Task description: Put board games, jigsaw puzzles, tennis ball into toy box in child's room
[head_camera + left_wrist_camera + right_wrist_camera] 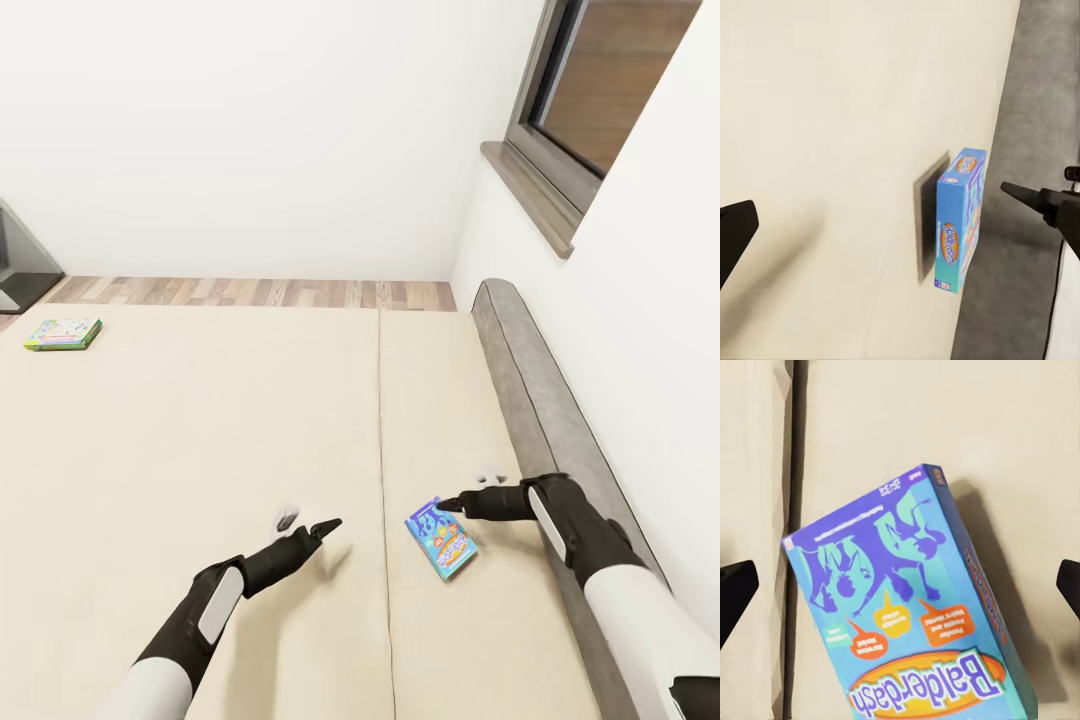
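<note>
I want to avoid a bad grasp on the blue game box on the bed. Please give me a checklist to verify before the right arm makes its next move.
1. Right gripper open: ok, its fingertips stand wide apart at both edges of the right wrist view.
2. Blue board game between the jaws: ok, centred in that view.
3. Box free of contact: ok, no finger touches it yet.
4. Box lying flat on the bed: ok, face up, slightly turned.
5. Left gripper out of the way: ok, apart from the box, over the mattress.
6. Height above the box: cannot tell.
7. Second board game undisturbed: ok, at the far bed corner.
</note>
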`<state>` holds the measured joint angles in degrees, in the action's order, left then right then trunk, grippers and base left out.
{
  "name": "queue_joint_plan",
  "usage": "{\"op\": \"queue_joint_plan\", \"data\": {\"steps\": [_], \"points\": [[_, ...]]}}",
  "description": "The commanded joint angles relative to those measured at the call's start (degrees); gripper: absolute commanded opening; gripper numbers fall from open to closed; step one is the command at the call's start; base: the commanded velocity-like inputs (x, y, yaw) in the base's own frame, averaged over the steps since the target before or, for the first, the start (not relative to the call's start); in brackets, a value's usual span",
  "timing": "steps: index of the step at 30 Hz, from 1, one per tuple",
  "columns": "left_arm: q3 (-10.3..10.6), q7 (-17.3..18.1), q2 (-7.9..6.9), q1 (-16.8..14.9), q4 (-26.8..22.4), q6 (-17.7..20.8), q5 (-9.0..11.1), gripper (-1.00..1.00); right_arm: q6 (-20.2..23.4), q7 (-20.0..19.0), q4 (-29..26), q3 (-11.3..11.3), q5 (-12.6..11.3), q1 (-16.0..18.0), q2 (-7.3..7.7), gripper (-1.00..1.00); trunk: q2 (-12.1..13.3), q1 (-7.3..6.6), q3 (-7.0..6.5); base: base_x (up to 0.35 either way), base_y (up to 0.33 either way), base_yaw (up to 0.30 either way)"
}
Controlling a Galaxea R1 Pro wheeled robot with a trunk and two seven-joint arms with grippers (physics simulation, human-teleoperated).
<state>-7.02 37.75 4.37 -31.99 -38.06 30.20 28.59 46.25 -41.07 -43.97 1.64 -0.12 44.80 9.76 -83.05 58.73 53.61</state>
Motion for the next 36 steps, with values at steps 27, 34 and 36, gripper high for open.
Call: {"op": "queue_joint_plan", "data": {"steps": [27,34,36], "points": [[0.04,0.71,0.20,0.23,-0.98,-1.00,0.15,1.00,-0.33,-1.01,-1.84,0.09,0.03,-0.57,-0.69,1.00,-0.02,0.00,0.04,0.000,0.000,0.000],[0.16,0.78,0.25,0.57,-1.00,-2.71,0.16,1.00,-0.36,-1.02,-1.88,0.11,0.03,-0.58,-0.70,1.00,-0.02,0.00,0.04,0.000,0.000,0.000],[0.20,0.77,0.26,0.67,-1.01,-2.99,0.16,1.00,-0.36,-1.03,-1.89,0.11,0.03,-0.58,-0.70,1.00,-0.02,0.00,0.04,0.000,0.000,0.000]]}}
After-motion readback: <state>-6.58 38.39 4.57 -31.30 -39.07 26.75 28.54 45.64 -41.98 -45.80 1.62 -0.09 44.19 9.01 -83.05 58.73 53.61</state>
